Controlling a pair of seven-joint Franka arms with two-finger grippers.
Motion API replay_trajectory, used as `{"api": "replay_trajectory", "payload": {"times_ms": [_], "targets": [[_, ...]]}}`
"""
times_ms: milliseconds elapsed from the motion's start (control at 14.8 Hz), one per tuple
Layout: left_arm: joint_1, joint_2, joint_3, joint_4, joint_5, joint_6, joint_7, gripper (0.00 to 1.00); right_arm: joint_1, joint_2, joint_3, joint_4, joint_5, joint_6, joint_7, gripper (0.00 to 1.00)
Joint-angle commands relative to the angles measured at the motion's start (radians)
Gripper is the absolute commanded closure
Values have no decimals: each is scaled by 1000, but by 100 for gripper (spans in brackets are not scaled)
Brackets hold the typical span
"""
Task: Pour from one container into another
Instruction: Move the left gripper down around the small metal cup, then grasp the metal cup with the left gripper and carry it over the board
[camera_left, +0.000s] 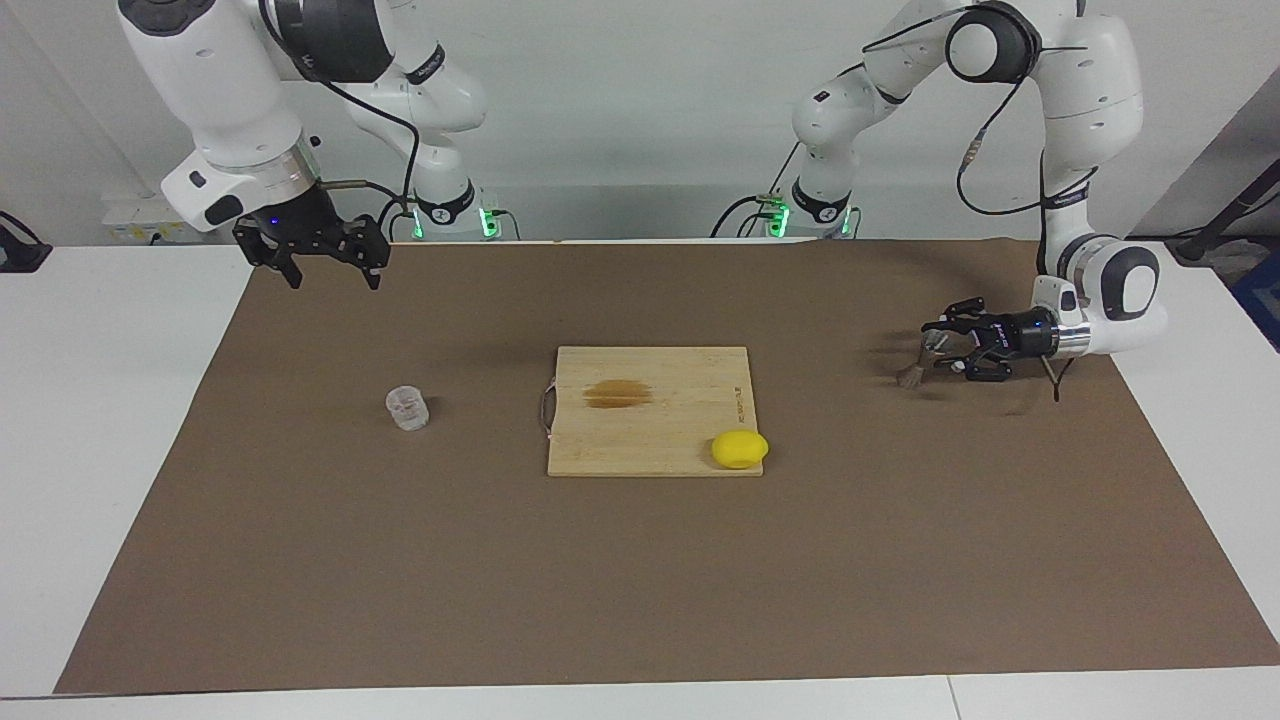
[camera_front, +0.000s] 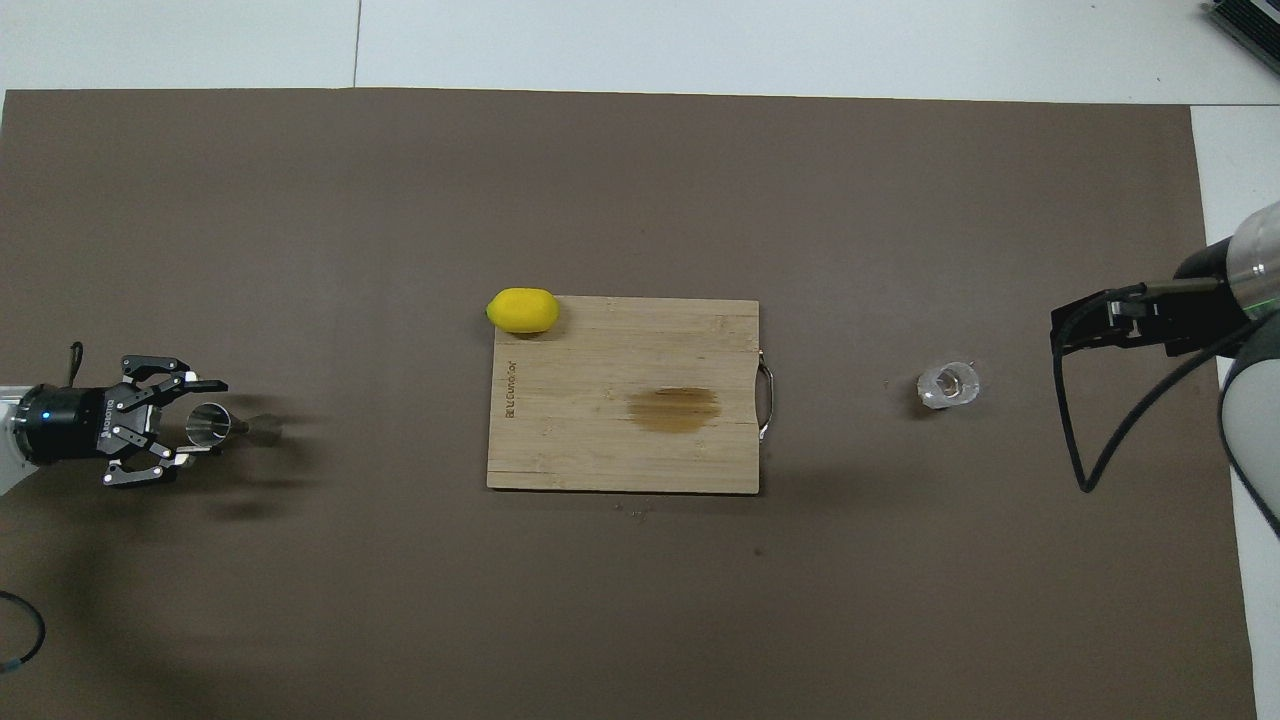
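The clear ribbed tumbler (camera_left: 407, 408) (camera_front: 948, 385) stands on the brown mat toward the right arm's end of the table. The grey metal jigger (camera_left: 922, 360) (camera_front: 210, 424) stands upright toward the left arm's end. My left gripper (camera_left: 941, 344) (camera_front: 208, 420) lies level, low over the mat. Its fingers straddle the jigger's upper cup with slim gaps on both sides, so it is open and narrow. My right gripper (camera_left: 328, 272) hangs open and empty over the right arm's end of the mat, well apart from the tumbler.
A wooden cutting board (camera_left: 650, 440) (camera_front: 620, 460) with a brown stain lies mid-table between the two containers. A yellow lemon (camera_left: 740, 448) (camera_front: 522, 310) sits at the board's corner farthest from the robots. White tabletop borders the mat.
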Motion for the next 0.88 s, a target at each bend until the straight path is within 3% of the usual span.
{"api": "replay_trajectory", "payload": {"times_ms": [0,473,810], "targets": [[-13,-25,11,-25,-16,26,21,50,-13,-22,3,-25,15,4,-15,0],[-20,-25,2,-16,-58,-12,9,59,-13,-22,3,-25,15,4,-15,0],[-127,-27,-2,-16,-151,-15,7,64,-13,-22,3,-25,15,4,-15,0]]}}
